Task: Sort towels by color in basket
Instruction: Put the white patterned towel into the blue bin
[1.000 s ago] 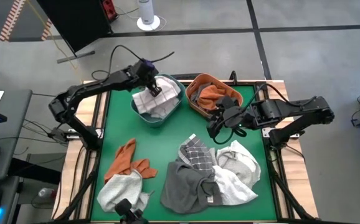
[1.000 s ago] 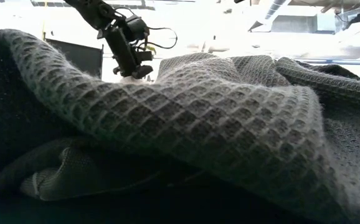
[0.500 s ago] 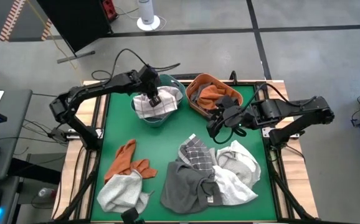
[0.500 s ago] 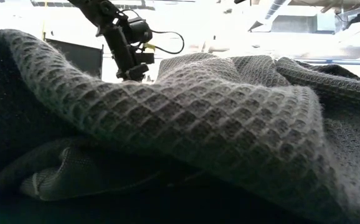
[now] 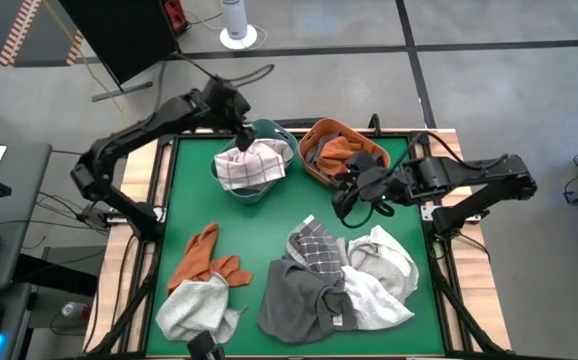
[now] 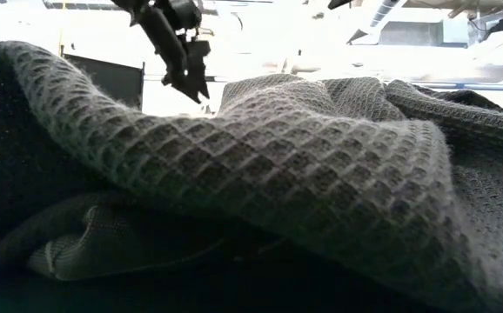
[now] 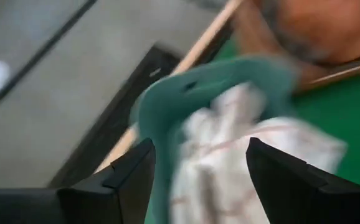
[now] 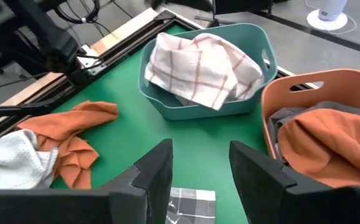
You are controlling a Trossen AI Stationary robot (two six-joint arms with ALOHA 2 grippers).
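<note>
- Counter carried a loose pile of grey, white and checked towels below the right gripper; lifting one risked dragging neighbours along, as they overlapped.
- Teal basket held a white towel with thin red check, heaped high just under the left gripper, whose fingers stood spread and empty; cloth could slump over the rim.
- Orange basket sat just beside the right gripper, fingers parted, holding nothing; a careless reach might snag the rust-orange towel inside.
</note>
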